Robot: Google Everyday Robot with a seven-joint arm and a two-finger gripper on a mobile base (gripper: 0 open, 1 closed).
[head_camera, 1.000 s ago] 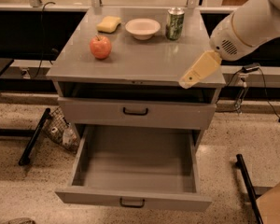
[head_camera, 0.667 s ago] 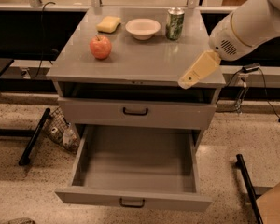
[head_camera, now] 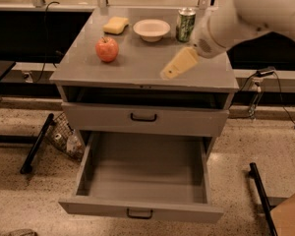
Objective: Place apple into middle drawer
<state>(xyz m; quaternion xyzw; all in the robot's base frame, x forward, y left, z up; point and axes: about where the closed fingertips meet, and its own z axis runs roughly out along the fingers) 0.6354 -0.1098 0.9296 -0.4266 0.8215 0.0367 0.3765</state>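
The red apple (head_camera: pixel 107 49) with yellowish patches sits on the left part of the grey cabinet top (head_camera: pixel 137 70). The middle drawer (head_camera: pixel 142 181), wide and grey with a small black handle, is pulled fully out and holds nothing. My gripper (head_camera: pixel 178 64) hangs over the right-centre of the cabinet top, to the right of the apple and well apart from it. It holds nothing that I can see. The white arm (head_camera: pixel 250 11) reaches in from the upper right.
A yellow sponge (head_camera: pixel 116 25), a white bowl (head_camera: pixel 151 29) and a green can (head_camera: pixel 185 24) stand along the back of the top. The upper drawer (head_camera: pixel 143 117) is shut. A wire basket (head_camera: pixel 64 136) sits on the floor to the left, a black bar (head_camera: pixel 263 195) to the right.
My gripper has moved left, from the cabinet's right front corner to over the top, closer to the apple. The apple and the drawers have not moved.
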